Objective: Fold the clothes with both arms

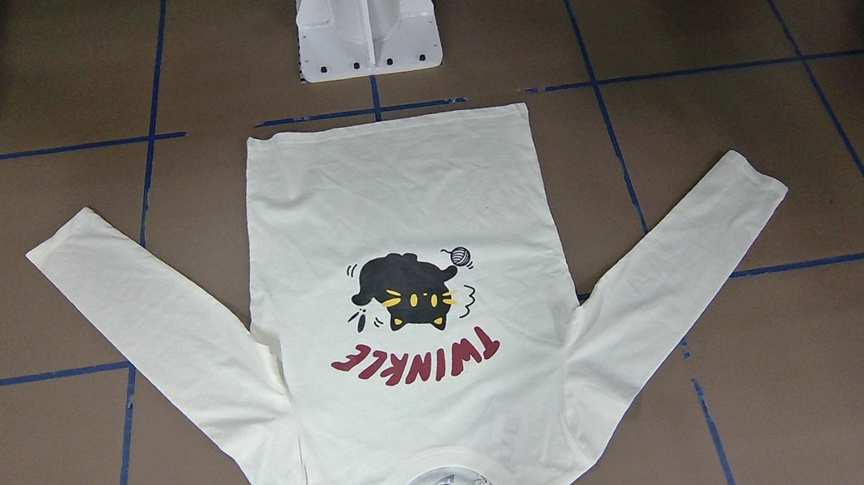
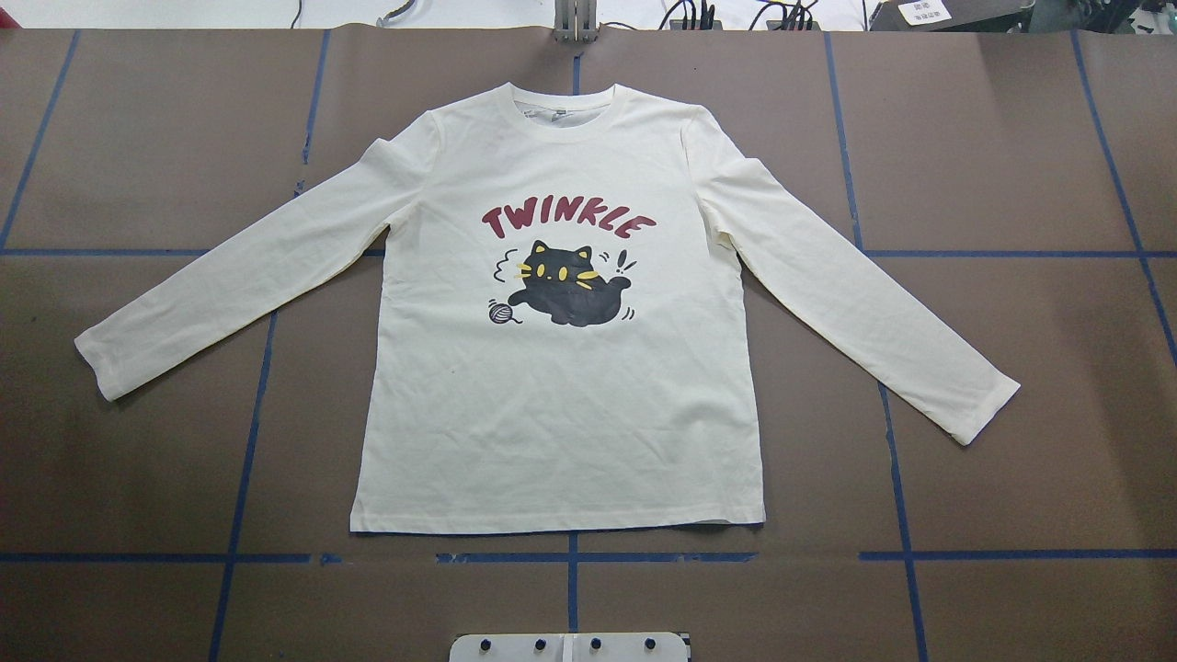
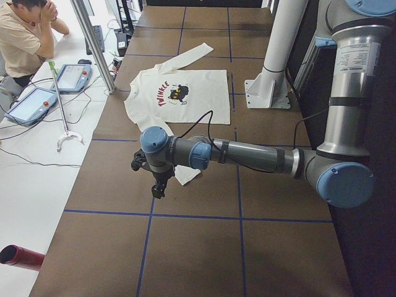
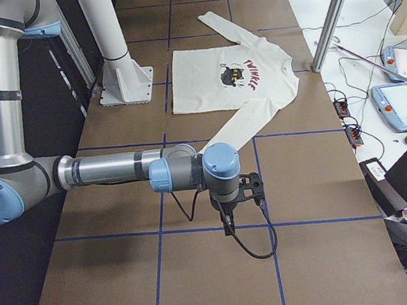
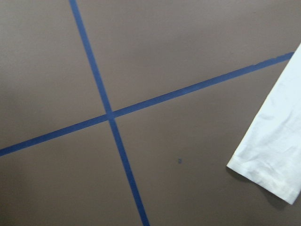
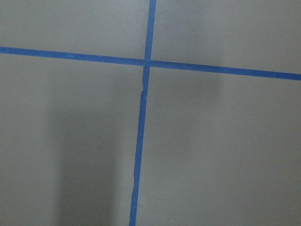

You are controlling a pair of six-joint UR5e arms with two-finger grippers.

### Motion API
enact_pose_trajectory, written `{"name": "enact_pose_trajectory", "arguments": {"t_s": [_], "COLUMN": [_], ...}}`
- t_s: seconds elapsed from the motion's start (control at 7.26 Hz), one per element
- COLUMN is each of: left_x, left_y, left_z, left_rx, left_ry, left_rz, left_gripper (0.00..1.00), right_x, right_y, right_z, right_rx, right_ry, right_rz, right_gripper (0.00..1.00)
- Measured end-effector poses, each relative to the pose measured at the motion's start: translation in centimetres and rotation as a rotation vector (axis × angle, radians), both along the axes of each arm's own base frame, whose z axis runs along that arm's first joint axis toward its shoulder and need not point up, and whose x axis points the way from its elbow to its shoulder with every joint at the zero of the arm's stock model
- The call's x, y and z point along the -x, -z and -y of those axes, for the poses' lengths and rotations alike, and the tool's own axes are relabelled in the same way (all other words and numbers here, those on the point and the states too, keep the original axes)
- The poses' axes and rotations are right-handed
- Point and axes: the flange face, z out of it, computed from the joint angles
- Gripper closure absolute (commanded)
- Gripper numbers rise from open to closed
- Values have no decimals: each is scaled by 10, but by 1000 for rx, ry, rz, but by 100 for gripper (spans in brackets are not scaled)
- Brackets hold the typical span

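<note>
A cream long-sleeved cotton T-shirt [image 2: 552,414] with a black cat print and dark-red TWINKLE lettering is lying flat, print up and sleeves spread, mid-way along a brown table [image 2: 1011,138] gridded with blue tape [image 2: 248,441]. The left gripper [image 3: 158,188] is hovering just beside one sleeve cuff [image 5: 273,160]. The right gripper [image 4: 226,217] is hovering over bare table near the other sleeve. It is not possible to tell whether either gripper's fingers are spread or pressed together.

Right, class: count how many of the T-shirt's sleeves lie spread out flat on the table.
2. The left-side sleeve angles out on the robot's left, the right-side sleeve on its right. Both lie flat on the table, neither folded over the T-shirt body.
</note>
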Motion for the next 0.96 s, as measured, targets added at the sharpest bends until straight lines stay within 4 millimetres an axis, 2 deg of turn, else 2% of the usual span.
{"name": "enact_pose_trajectory", "arguments": {"t_s": [0.41,0.69,0.96], "left_x": [2,2,1], "left_y": [5,4,5], "left_z": [3,3,3], "left_rx": [-110,-149,-160], "left_ry": [4,2,2], "left_rz": [16,12,8], "left_gripper": [0,0,0], "right_x": [0,3,12], "right_y": [42,38,37], "right_z": [33,35,28], "right_rx": [-199,-206,-231], "right_ry": [-5,-35,-37], "right_rz": [-9,44,132], "right_gripper": [0,0,0]}}
